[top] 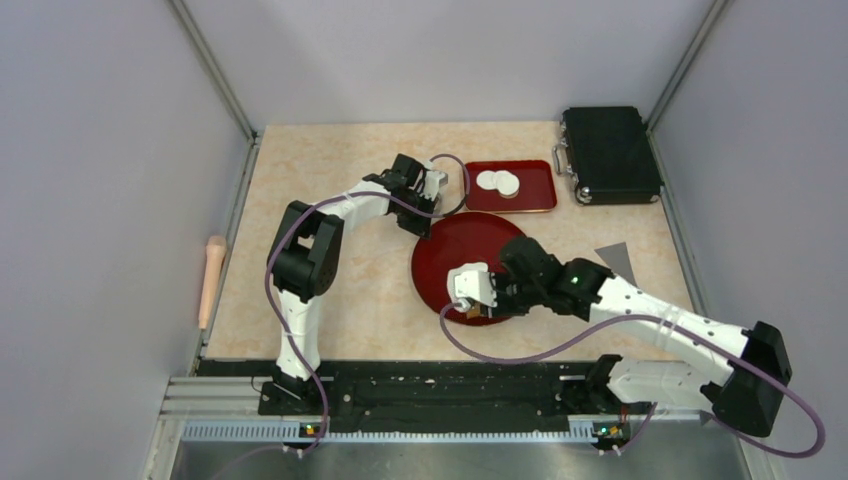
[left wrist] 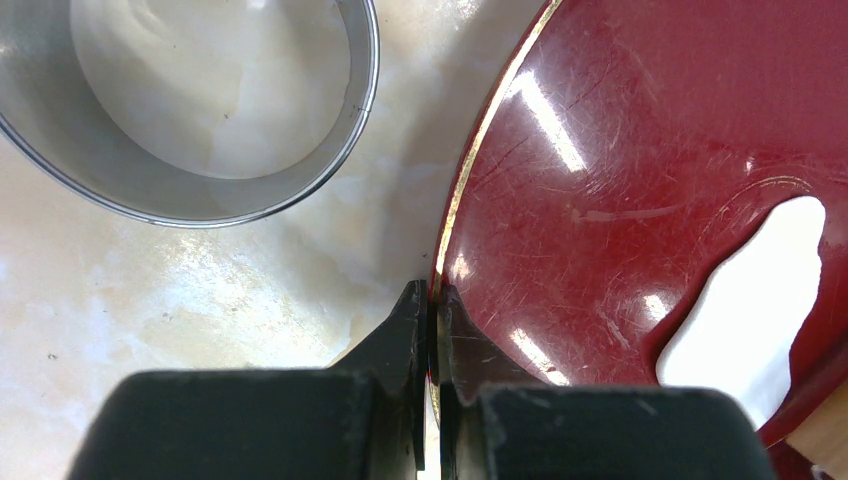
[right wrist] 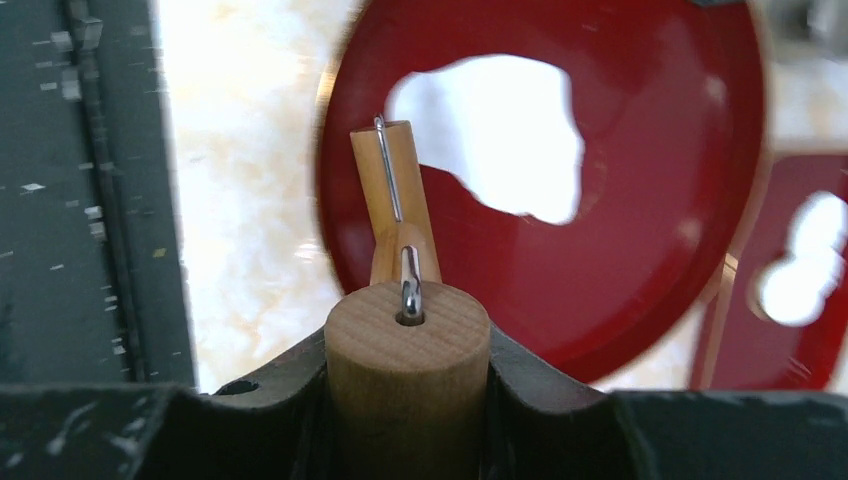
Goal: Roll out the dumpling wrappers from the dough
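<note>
Judging by what lies on the table [top: 370,290], the job is partly done. At least three dumpling wrappers [top: 497,182], thin round white discs, touch each other on the rectangular red tray [top: 535,198] at upper centre of the top view. The dough [right wrist: 490,130], a flat white sheet with a ragged outline, lies on the round glossy red plate [right wrist: 640,250] and likely has more discs to give. In the left wrist view its visible part runs long from upper right to lower left, flat on the plate; the top view shows part of it. The shiny metal ring [left wrist: 110,180] stands on the table just beside the plate.

The left claw [left wrist: 432,300] is closed tight, apparently pinching the plate's rim. The right claw [right wrist: 408,400] is clamped on the round handle of a small wooden roller [right wrist: 395,190], whose barrel points up-frame toward the dough.
</note>
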Robot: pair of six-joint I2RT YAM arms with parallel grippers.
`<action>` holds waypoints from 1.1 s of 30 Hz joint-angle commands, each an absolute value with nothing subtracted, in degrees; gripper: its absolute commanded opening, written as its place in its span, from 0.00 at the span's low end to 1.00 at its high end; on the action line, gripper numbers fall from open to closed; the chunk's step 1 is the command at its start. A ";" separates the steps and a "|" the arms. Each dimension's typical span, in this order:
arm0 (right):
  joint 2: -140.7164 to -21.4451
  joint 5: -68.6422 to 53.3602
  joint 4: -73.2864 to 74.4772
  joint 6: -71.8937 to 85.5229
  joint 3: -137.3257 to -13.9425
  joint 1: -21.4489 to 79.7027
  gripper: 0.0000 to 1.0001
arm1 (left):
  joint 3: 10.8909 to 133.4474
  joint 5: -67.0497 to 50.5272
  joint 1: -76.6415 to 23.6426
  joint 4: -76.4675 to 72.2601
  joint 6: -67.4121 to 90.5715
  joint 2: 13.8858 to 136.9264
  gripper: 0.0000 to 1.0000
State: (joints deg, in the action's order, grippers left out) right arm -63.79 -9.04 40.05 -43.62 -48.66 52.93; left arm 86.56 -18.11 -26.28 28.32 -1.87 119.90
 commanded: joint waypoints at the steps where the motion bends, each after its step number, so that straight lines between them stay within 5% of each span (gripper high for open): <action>1: -58.22 -2.37 29.74 -41.34 -51.98 49.24 0.00 | 85.34 -13.97 -26.03 28.58 -3.64 122.17 0.00; 8: -62.52 4.56 17.61 -40.06 -49.89 49.04 0.00 | 85.52 -13.93 -26.09 28.65 -3.60 122.27 0.00; 33: -79.28 5.89 17.72 -41.10 -43.42 52.95 0.00 | 85.27 -14.22 -26.04 28.57 -3.72 122.00 0.00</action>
